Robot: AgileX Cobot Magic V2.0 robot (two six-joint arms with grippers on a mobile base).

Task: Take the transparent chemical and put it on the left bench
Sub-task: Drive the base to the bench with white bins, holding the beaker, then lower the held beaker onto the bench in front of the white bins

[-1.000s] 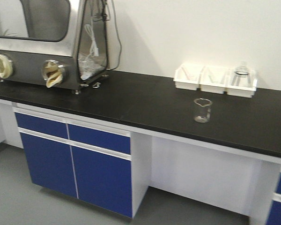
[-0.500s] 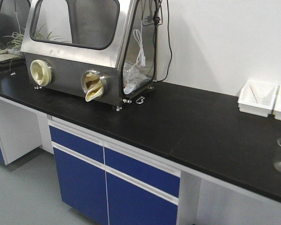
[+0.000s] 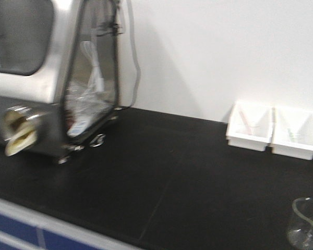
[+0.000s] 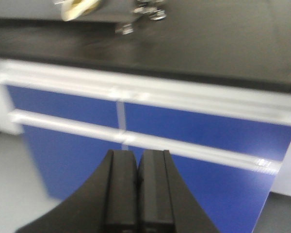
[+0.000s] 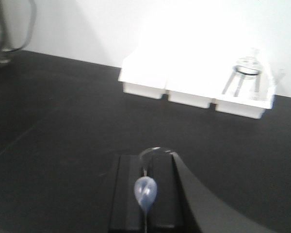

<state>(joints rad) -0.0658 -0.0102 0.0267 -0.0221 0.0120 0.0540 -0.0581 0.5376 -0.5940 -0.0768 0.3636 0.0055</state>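
Glass: transparent chemical (image 3: 305,229) stands on black desk (image 3: 172,172), front right, ungrabbed. My left tool (image 4: 139,158) pressed closed, empty; right tool (image 5: 146,162) blurred, cannot tell. I'd approach level, straddle walls, squeeze gently.

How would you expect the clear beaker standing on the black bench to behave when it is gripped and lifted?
The beaker looks like thin, seemingly empty glass, so it is probably light but fragile under a hard squeeze. Its smooth clear wall may be slippery. It stands upright on the black bench, so a sideways nudge might tip it.
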